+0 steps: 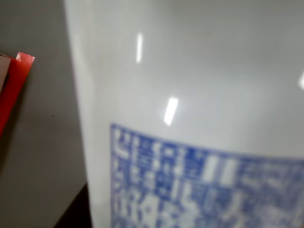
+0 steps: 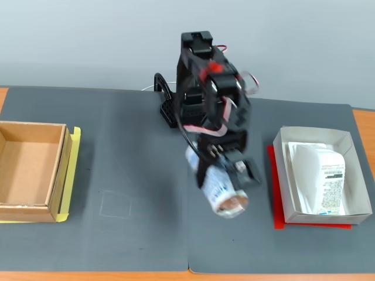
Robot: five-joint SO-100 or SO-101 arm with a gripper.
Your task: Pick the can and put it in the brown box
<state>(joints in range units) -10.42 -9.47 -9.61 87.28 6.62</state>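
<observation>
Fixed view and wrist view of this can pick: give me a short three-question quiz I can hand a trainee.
1. True or false: the can already sits inside the brown box.
2. In the fixed view, which container holds the white printed packet?
A. the brown box
B. the white paper tray
C. neither
3. Fill in: in the wrist view the can fills most of the frame, and its print is ____ in colour.

Key:
1. False; the gripper holds it tilted above the grey mat.
2. B.
3. Blue.
</observation>
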